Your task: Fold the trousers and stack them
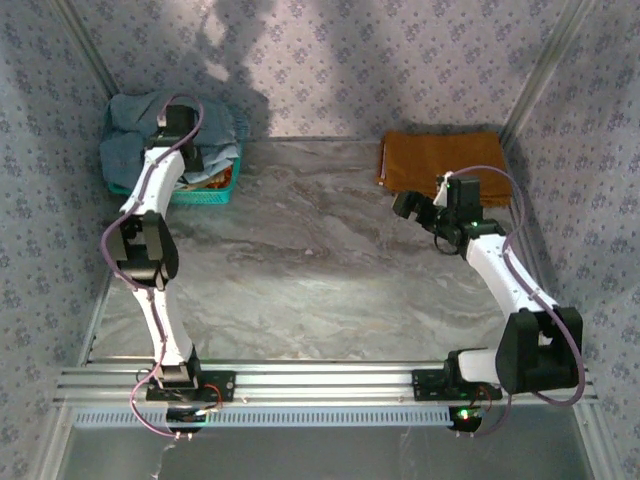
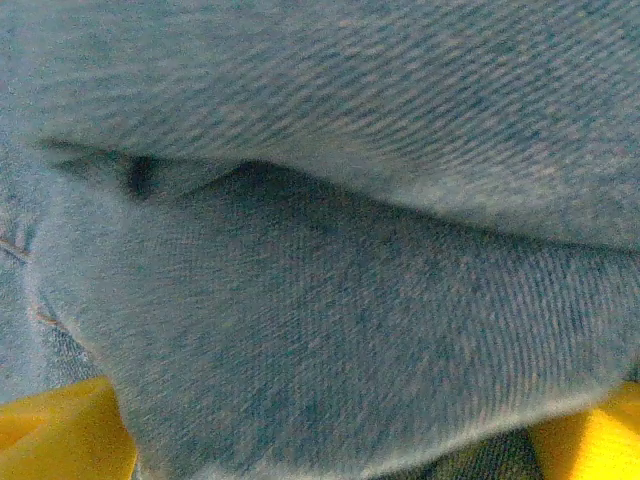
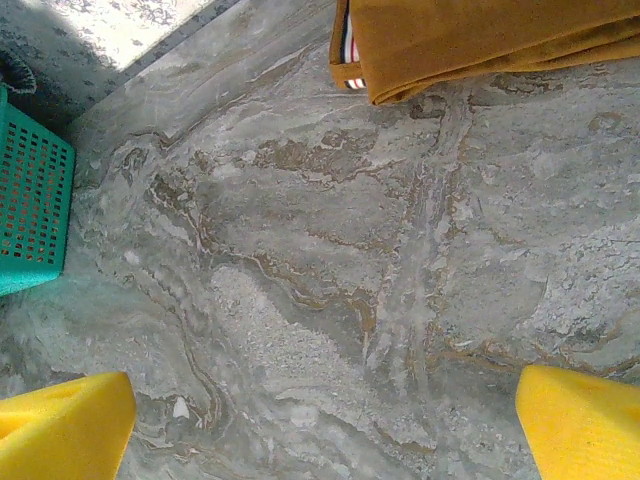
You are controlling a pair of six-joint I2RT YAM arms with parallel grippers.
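Left arm (image 1: 150, 250): white tube links, black joint blocks, and a black base plate on the rail (image 1: 320, 383).
Right arm (image 1: 497, 270): the same white and black, with a large black joint by the rail's right end.
Cables (image 1: 108, 250): a mauve-grey one loops along each arm; red wires (image 1: 205, 392) sit at the rail's left part.
Light (image 1: 462, 413): a green dot just below the rail.
Left gripper (image 2: 325, 445): yellow wedge fingers (image 2: 60, 430).
Right gripper (image 3: 320, 425): yellow wedge fingers (image 3: 585, 425).

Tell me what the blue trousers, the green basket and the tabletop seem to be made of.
The trousers look like faded denim: diagonal twill ribs show close up. The basket looks like moulded plastic, its wall a grid of holes. The tabletop looks like grey-brown veined marble, maybe a printed laminate.
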